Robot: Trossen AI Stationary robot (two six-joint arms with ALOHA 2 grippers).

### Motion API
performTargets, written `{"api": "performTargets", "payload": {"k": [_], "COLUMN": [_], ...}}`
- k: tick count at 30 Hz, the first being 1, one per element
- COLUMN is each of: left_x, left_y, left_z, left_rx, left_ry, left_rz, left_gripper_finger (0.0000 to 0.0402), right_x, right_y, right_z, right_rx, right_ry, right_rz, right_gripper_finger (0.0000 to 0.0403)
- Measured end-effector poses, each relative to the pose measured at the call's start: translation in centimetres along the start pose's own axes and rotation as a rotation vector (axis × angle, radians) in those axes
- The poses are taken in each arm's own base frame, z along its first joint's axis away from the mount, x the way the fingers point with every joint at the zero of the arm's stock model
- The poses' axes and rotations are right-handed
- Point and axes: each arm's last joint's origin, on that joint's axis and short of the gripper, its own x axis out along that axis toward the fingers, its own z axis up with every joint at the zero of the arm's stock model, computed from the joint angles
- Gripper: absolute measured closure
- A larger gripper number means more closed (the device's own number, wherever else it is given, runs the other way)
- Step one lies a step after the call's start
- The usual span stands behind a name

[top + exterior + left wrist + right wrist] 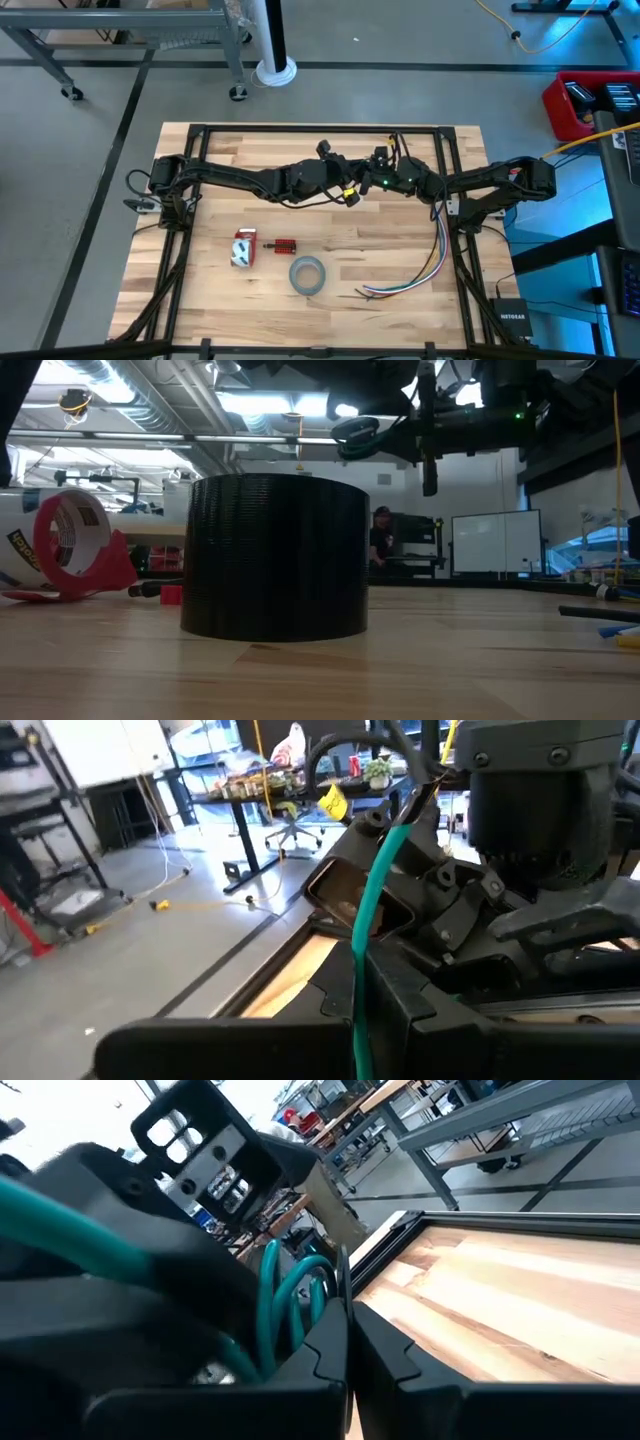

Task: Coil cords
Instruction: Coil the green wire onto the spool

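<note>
we have both arms meeting high over the table's middle, the cord (356, 432) looped between them, and our right gripper (347, 1352) looks pressed together on it. our left gripper (350, 191) we cannot tell. coiling seems underway, not finished.

From above, light falls evenly on my table (330, 235), shadows faint and short. At table height the tape roll (275, 556) stands near-black against glaring ceiling lights (285, 402) (the room behind it washes pale), the wood before it blurred. Close parts in both my wrist views are soft and smeared.
</note>
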Motion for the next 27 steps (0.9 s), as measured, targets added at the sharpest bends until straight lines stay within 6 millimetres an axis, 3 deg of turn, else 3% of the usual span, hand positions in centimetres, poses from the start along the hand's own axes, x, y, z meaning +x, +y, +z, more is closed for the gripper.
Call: {"api": "performTargets", "payload": {"k": [6,14,27], "left_x": [-0.6,-1.9,-1.4], "left_y": [-0.2,0.6,1.5], "left_z": [-0.7,1.2,0.9], "left_rx": [-0.006,-0.047,-0.042], "left_ry": [0.098,0.069,0.086], "left_rz": [0.050,0.052,0.079], "left_gripper_finger": [0.0401,0.0401,0.0401], "right_x": [0.0,0.0,0.0], "right_y": [-0.2,-0.2,-0.1], "right_z": [-0.2,-0.2,-0.3], "right_rx": [-0.025,-0.037,-0.046], "right_ry": [0.012,0.017,0.056], "right_rz": [-0.016,-0.019,0.021], "right_gripper_finger": [0.0398,0.0398,0.0398]}}
